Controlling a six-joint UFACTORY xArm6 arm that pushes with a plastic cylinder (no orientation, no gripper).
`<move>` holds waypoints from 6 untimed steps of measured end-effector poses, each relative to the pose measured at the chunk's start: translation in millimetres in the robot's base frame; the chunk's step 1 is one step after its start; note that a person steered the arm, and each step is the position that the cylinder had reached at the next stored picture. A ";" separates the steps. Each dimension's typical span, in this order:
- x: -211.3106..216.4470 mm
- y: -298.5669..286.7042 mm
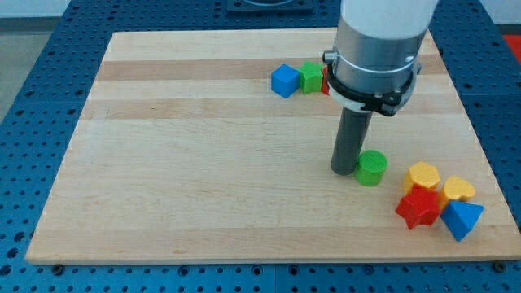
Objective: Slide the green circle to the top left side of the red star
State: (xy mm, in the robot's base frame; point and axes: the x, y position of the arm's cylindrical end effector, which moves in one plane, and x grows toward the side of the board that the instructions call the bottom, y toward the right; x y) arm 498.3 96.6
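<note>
Our tip (pixel 343 170) touched the green circle (pixel 371 168) on its left side; no fingers, nothing gripped. Circle sat up-left of the red star (pixel 418 206), near, apart. Push step apparently closing; next calls for a short nudge rightward.

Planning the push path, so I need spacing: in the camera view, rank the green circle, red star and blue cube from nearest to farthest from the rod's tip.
From my tip:
1. Green circle, right beside it on the view's right.
2. Red star, toward the view's bottom right.
3. Blue cube, toward the view's top, left of the rod.
</note>
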 end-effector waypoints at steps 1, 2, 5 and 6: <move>-17.6 0.0; -19.7 16.2; 5.8 26.1; 11.8 26.1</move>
State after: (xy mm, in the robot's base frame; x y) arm 510.0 122.7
